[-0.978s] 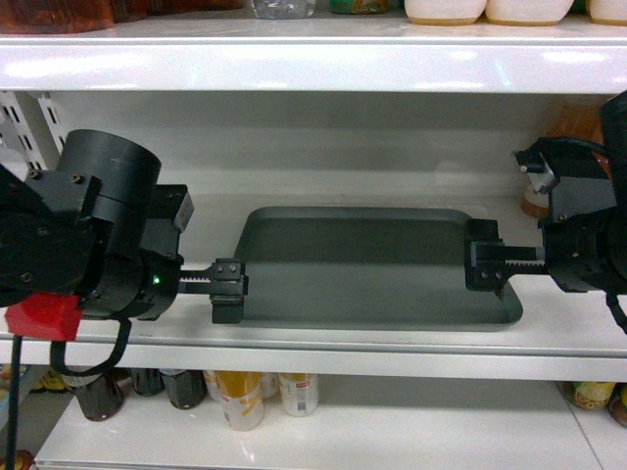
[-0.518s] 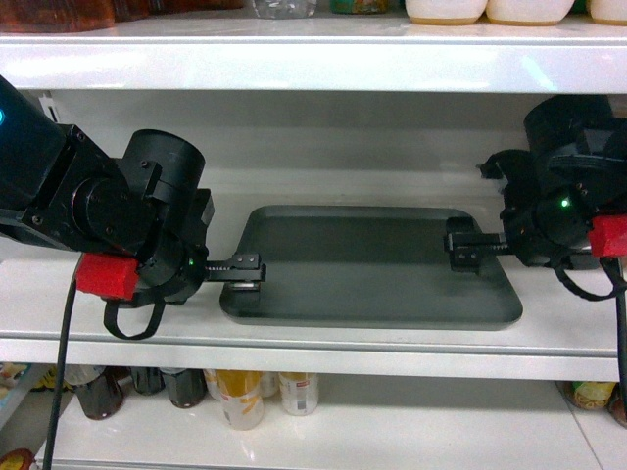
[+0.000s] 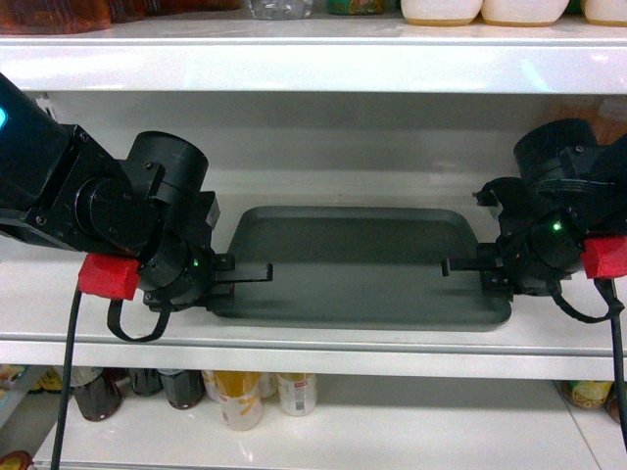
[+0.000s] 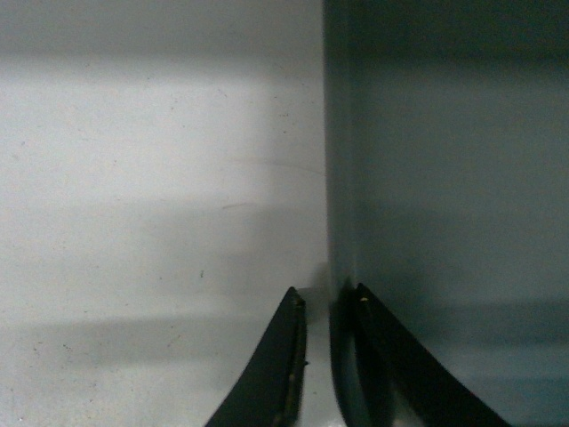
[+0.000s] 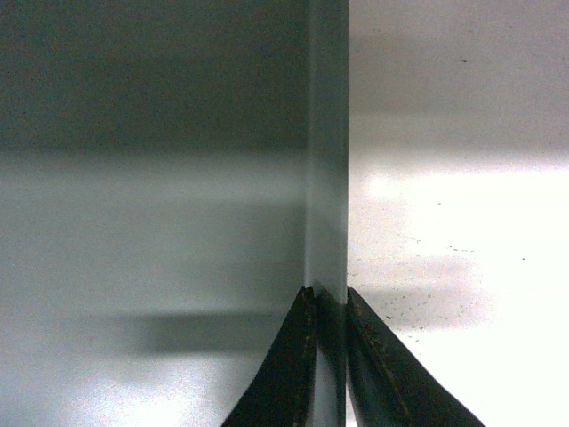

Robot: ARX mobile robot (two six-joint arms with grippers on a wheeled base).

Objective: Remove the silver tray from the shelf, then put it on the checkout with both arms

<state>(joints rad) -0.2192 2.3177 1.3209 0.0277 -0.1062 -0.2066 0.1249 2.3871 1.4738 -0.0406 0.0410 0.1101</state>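
grey-green silver tray [image 3: 358, 264] lying flat on the glossy white shelf [image 3: 313, 338], under a higher board carrying jars. left gripper [image 4: 324, 307] at the tray's left rim, fingers [image 4: 277, 374] pinched on that raised edge, one inside, one outside. right gripper [image 5: 329, 302] at the tray's right rim, fingers [image 5: 378, 365] clamped on the edge likewise. bottles [image 3: 240, 392] below the shelf, beneath the tray's left half.
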